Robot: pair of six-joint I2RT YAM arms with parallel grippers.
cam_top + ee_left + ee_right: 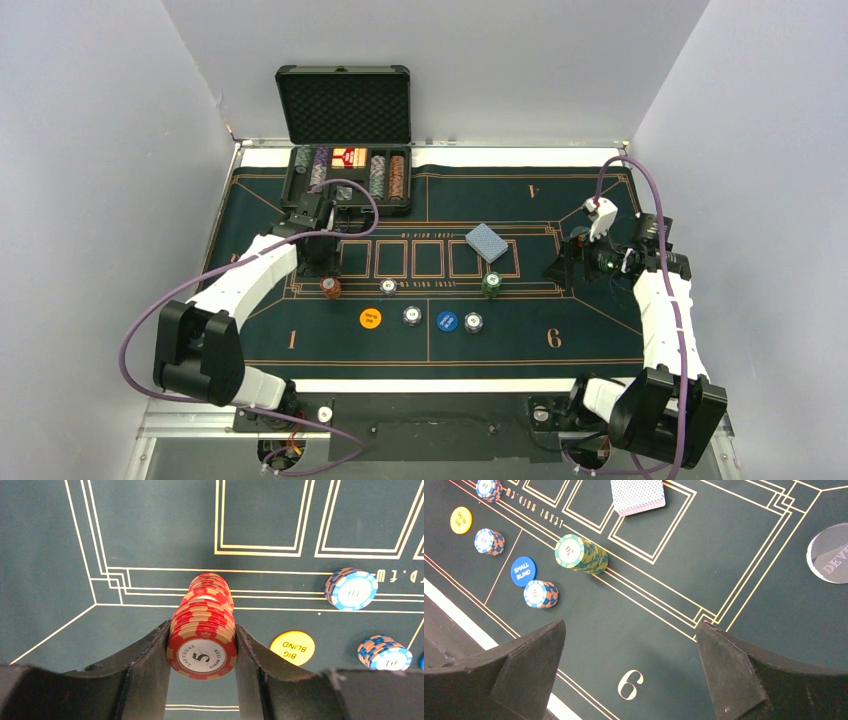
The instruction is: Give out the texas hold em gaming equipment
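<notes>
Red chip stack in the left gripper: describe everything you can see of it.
The red chip stack is a slightly uneven column of red chips with tan edge stripes. Its top chip has a white centre reading LAS VEGAS 5 POKER CLUB. The left gripper has one black finger against each side. The base meets the gold lines of the green felt mat, near the BIG BLIND disc.

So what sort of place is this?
Probably a lab robot cell dressed as a poker table: plain grey walls, a green Texas Hold'em felt mat, an open black chip case.
</notes>
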